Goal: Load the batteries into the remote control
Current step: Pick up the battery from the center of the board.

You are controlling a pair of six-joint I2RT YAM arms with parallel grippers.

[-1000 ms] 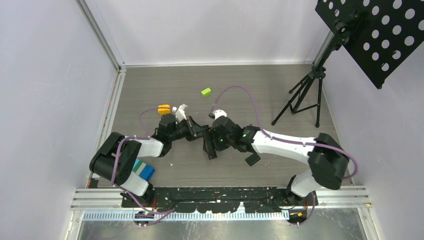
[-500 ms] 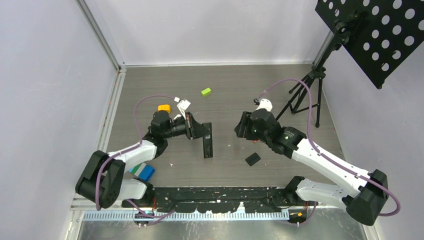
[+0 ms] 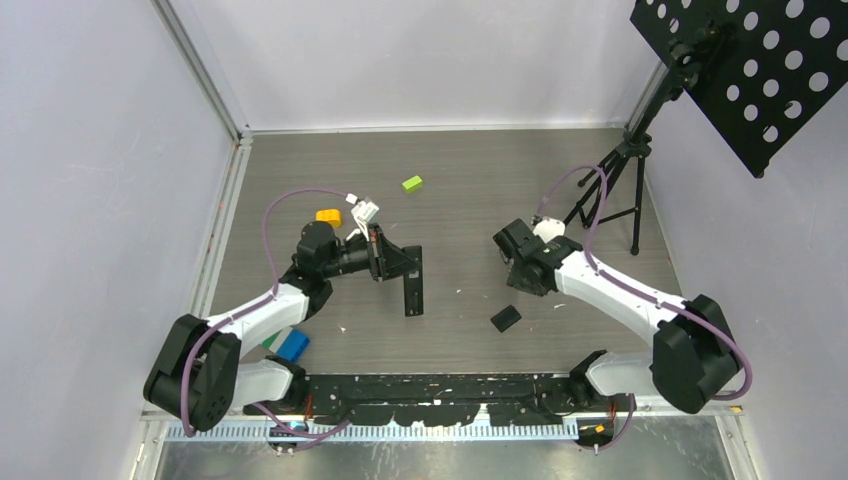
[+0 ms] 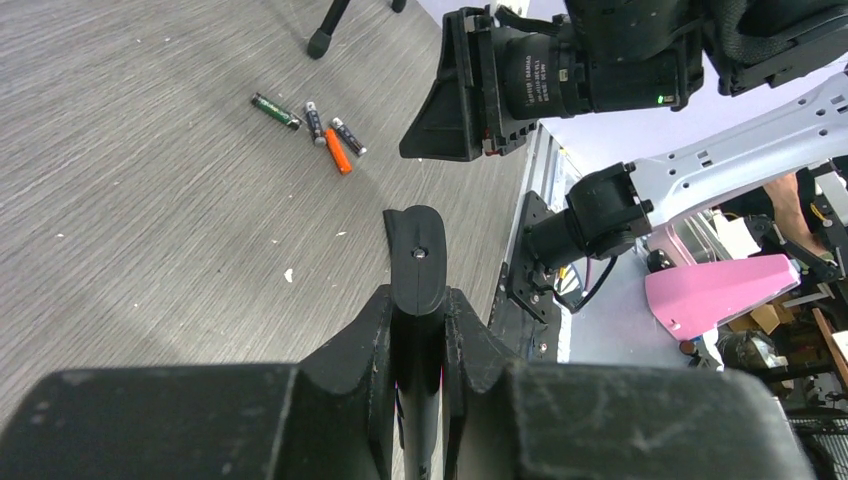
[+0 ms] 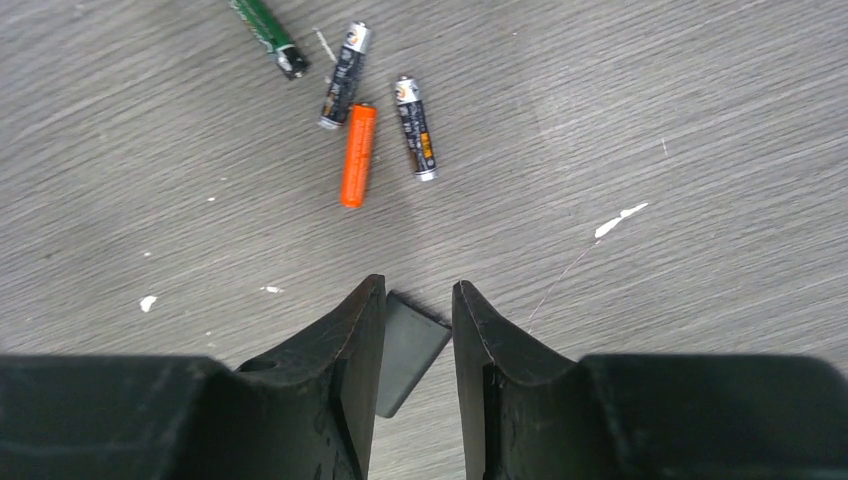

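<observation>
Right gripper (image 5: 417,290) hangs short of the batteries (image 5: 357,155), left gripper (image 4: 418,300) clamps the remote control (image 4: 417,255)

The four cells lie close together on the table (image 5: 650,120), the orange one just beside a dark one, so a pinch could take two at once or send them rolling. The black battery cover (image 5: 405,350) lies right under the right fingertips and could be snagged instead. The remote is gripped by one end only, so pressing a cell in may pivot it. The right arm reaches out with its wrist aimed down, jaws a narrow gap apart and empty. The left arm stretches toward the centre, its jaws closed tight on the remote
</observation>
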